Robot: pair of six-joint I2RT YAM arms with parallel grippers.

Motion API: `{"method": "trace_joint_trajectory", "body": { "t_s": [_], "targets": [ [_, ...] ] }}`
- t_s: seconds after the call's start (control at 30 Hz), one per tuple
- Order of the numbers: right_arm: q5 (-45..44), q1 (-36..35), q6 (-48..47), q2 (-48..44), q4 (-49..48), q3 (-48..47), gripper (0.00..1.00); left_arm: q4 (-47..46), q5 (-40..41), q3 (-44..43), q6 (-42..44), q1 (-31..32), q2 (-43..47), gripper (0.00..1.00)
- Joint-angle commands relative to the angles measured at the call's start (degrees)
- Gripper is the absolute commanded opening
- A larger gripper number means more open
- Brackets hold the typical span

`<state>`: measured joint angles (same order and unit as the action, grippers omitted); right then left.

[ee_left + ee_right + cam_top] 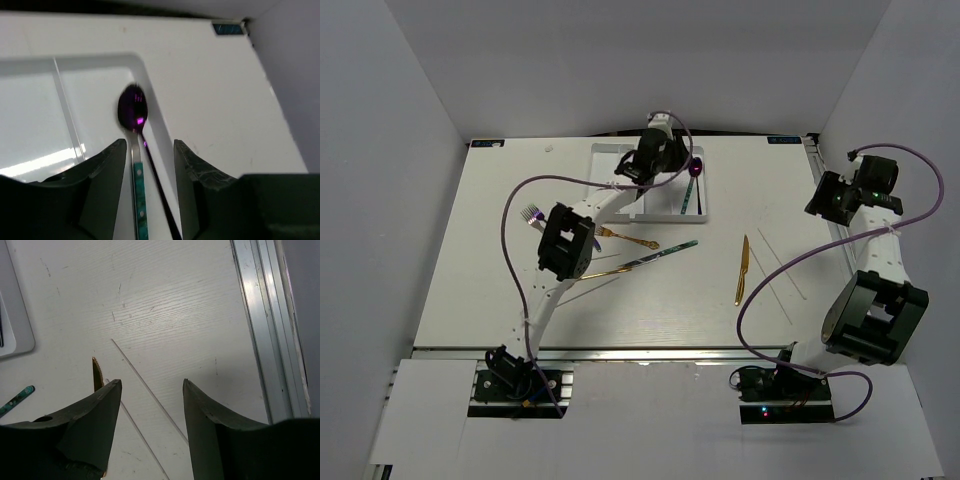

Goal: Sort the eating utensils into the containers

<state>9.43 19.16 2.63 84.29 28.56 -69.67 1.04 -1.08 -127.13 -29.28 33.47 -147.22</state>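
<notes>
Spoon: we found the spoon lying in the end compartment of the tray. Its purple bowl sat just ahead of the fingertips of the left gripper, and its neck ran back between them.
Left gripper: the jaws stood apart, wider than the neck. We saw neither finger touching it, so it held nothing.
Handling: we judged the spoon light, stiff and slick, likely to slide in a loose pinch. We would take it across the flat handle near mid-length, not by the rounded bowl.
Handles: a teal handle and a thin dark purple handle lay side by side between the fingers. We could not tell which one carried the bowl.
Tray: it was smooth white plastic with a rounded corner and a thin divider.
Right gripper: the right gripper hung open on nothing, with a gold knife on the table well below the fingers.
Table: the table below it was white, faintly grained and scuffed.
</notes>
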Motion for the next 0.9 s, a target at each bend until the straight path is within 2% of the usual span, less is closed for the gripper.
{"method": "trace_joint_trajectory", "body": {
  "t_s": [0.0, 0.1, 0.13, 0.3, 0.33, 0.4, 0.47, 0.53, 0.57, 0.6, 0.67, 0.77, 0.83, 0.87],
  "targets": [
    [2.0, 0.4, 0.7, 0.4, -1.5, -3.2, 0.59, 2.4, 0.3, -7.3, 3.1, -2.8, 7.8, 0.54],
    [2.3, -0.1, 0.4, 0.3, -2.9, -2.6, 0.59, 4.7, 0.3, -1.7, 3.8, -6.2, 19.4, 0.54],
    [2.3, -0.3, 0.2, 0.3, -3.3, -2.2, 0.59, 7.1, 0.3, 4.2, 4.1, -8.2, 22.6, 0.54],
    [2.6, -2.0, -1.0, 1.3, -5.1, -0.2, 0.61, 18.9, -1.4, 22.5, 5.6, -15.3, 41.7, 0.54],
    [2.5, -2.5, -1.3, 1.4, -5.2, -0.1, 0.62, 21.8, -1.7, 28.5, 7.1, -17.8, 44.0, 0.54],
    [2.3, -3.6, -2.3, 1.4, -5.7, 0.2, 0.64, 24.4, -5.1, 33.6, 11.3, -21.2, 48.1, 0.56],
    [2.5, -4.7, -2.5, 1.5, -5.7, 0.3, 0.70, 27.3, -9.2, 40.8, 17.0, -22.2, 53.7, 0.59],
    [2.4, -6.3, -5.8, 1.5, -5.4, 0.4, 0.76, 29.5, -15.6, 45.4, 23.4, -22.2, 59.4, 0.66],
    [2.4, -6.8, -6.7, 1.5, -5.3, 0.6, 0.82, 30.3, -18.4, 49.8, 25.4, -22.2, 61.1, 0.68],
    [2.6, -7.5, -8.8, 1.4, -5.1, 0.6, 0.85, 32.7, -24.3, 51.7, 33.0, -22.2, 62.5, 0.70],
    [2.7, -9.8, -11.1, 1.2, -4.8, 0.7, 0.89, 34.7, -26.6, 56.5, 37.8, -22.0, 65.6, 0.76],
    [4.9, -14.8, -19.3, 0.0, -3.6, 0.7, 0.89, 37.8, -25.4, 58.2, 38.5, -22.0, 66.3, 0.80],
    [7.9, -18.9, -27.2, -1.1, -2.7, 0.7, 0.89, 36.9, -25.6, 59.5, 34.5, -23.6, 67.2, 0.81],
    [8.7, -24.7, -29.6, -2.1, -2.5, 0.8, 0.89, 36.4, -25.8, 59.8, 33.2, -24.3, 68.5, 0.83]
  ]
}}
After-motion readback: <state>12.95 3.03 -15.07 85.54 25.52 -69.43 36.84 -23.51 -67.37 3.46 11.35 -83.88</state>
